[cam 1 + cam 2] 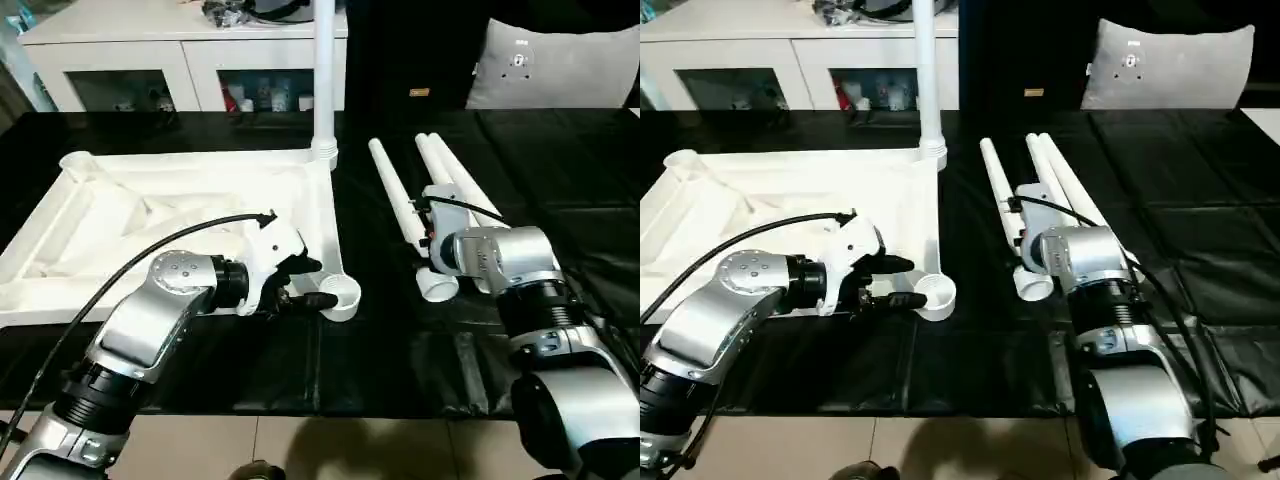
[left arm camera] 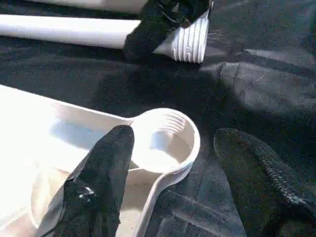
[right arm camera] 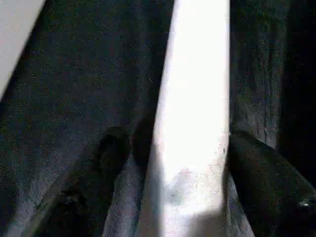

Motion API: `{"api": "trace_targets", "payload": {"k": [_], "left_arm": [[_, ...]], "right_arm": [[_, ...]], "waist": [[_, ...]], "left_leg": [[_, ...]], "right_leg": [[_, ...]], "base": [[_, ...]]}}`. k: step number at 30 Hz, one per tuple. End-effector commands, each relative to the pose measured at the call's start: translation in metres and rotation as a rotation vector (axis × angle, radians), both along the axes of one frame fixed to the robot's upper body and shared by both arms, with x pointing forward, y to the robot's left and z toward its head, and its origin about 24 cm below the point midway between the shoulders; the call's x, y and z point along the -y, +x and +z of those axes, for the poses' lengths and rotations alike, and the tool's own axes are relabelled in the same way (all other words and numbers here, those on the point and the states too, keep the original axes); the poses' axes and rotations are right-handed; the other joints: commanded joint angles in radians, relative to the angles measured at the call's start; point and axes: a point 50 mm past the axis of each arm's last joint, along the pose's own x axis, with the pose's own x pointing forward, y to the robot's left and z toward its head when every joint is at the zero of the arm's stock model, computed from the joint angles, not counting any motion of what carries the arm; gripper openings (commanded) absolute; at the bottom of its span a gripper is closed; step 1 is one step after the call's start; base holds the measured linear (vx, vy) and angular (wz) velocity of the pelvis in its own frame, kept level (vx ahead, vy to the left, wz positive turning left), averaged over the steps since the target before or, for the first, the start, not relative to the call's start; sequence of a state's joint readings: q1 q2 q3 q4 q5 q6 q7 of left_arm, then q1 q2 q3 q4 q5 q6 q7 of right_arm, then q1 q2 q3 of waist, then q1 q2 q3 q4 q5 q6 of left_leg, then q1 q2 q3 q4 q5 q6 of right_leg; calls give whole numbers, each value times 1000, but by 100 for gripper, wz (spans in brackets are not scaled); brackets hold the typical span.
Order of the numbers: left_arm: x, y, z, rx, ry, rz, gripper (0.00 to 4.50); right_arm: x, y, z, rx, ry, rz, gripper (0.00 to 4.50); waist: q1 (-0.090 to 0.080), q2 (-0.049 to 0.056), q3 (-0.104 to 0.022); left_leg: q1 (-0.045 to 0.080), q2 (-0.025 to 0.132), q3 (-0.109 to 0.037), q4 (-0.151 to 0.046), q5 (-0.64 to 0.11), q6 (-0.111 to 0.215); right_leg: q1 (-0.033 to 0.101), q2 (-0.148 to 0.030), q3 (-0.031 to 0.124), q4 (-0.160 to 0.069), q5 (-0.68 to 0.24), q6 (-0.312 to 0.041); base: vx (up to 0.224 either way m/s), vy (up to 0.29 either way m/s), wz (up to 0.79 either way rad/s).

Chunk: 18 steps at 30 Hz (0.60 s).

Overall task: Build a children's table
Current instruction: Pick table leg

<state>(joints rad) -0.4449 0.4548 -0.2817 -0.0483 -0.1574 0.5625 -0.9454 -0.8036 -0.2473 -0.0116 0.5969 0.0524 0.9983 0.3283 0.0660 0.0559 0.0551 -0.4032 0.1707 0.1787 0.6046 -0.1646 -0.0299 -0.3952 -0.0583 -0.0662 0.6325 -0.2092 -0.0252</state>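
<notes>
The white table top (image 1: pixel 120 215) lies underside up on the left of the black surface. One leg (image 1: pixel 324 80) stands upright in its far right corner socket. My left gripper (image 2: pixel 173 136) is open at the near right corner socket (image 1: pixel 340 297), one finger over the top's inner side and the other above the cloth beside the socket. Three loose legs (image 1: pixel 395 195) lie side by side to the right. My right gripper (image 3: pixel 173 143) is low over one leg (image 3: pixel 197 98), which lies between its open fingers with a gap on one side.
The black-covered work surface (image 1: pixel 560 180) spreads to the right of the loose legs. A white cabinet with glass doors (image 1: pixel 180 60) stands behind the table top. A pale cushion-like shape (image 1: pixel 560 65) sits at the back right. The surface's front edge runs just below my forearms.
</notes>
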Motion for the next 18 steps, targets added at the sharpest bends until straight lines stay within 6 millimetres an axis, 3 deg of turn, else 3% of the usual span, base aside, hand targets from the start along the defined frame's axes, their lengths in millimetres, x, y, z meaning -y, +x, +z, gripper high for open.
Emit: {"api": "trace_targets", "payload": {"k": [1,10,11,12,18], "left_arm": [[5,1,7,37,2,-18,304],[10,2,7,48,-4,-27,304],[10,2,7,51,-2,-26,304],[10,2,7,53,0,-26,304],[9,5,9,107,-4,12,304]], "right_arm": [[-1,-4,-5,-33,25,11,316],[-1,-9,-11,-61,27,22,237],[-1,-9,-11,-61,27,22,228],[-1,-8,-11,-61,27,23,220],[-3,-8,-12,-54,30,36,191]], "waist": [[2,-12,-76],[1,-12,-74],[0,-22,-75],[1,-17,-75],[1,-20,-75]], "left_leg": [[30,53,-19,-58,-112,-7],[31,53,-20,-59,-129,-12],[30,53,-19,-59,-126,-11],[31,53,-20,-59,-124,-11],[31,54,-21,-59,-129,-13]], "right_leg": [[50,-84,53,-68,-84,-194],[51,-85,53,-72,-105,-194],[52,-84,53,-72,-104,-193],[51,-86,53,-71,-109,-193],[50,-86,53,-72,-119,-187]], "base": [[0,0,0],[0,0,0],[0,0,0],[0,0,0],[0,0,0]]}}
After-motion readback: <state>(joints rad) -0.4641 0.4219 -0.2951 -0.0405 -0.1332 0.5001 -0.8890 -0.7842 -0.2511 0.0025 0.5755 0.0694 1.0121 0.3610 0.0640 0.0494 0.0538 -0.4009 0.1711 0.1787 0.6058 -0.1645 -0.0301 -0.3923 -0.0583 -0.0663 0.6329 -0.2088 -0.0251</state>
